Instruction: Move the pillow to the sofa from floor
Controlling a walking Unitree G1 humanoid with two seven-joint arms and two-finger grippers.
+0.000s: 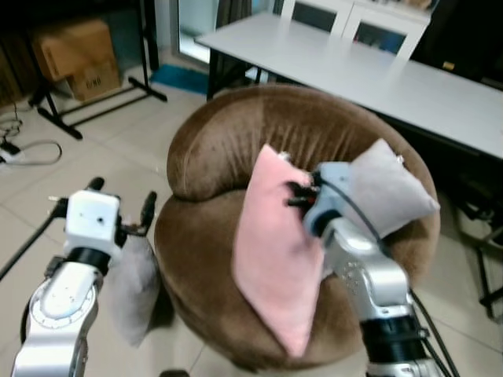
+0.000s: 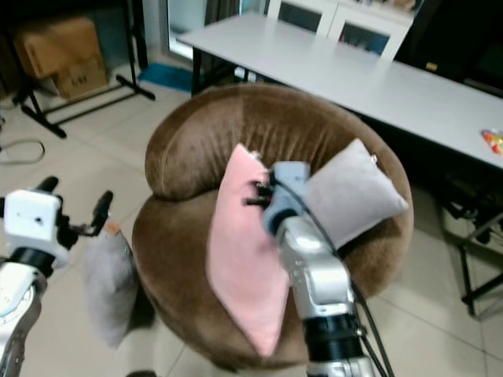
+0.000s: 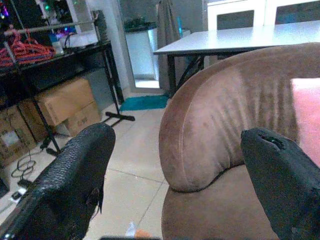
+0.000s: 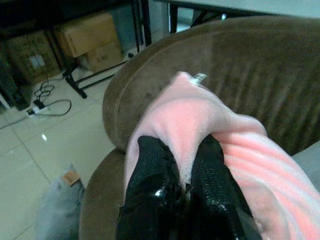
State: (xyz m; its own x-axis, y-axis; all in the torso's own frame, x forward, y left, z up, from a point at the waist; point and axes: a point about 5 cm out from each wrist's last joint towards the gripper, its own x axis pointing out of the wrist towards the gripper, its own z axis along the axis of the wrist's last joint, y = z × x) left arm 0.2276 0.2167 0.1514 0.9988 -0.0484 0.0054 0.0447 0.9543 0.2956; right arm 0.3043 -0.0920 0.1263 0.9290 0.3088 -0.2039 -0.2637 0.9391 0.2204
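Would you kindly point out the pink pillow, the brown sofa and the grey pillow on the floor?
pink pillow (image 1: 271,259), left eye view, middle of its face
brown sofa (image 1: 228,133), left eye view, backrest
grey pillow (image 2: 106,287), right eye view, its middle

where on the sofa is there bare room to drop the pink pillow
Bare seat shows at the sofa front left, between the backrest roll and the pink pillow, which the right gripper pinches. The right side is crowded: the grey pillow leans there. Another grey pillow lies on the floor by the open left gripper.
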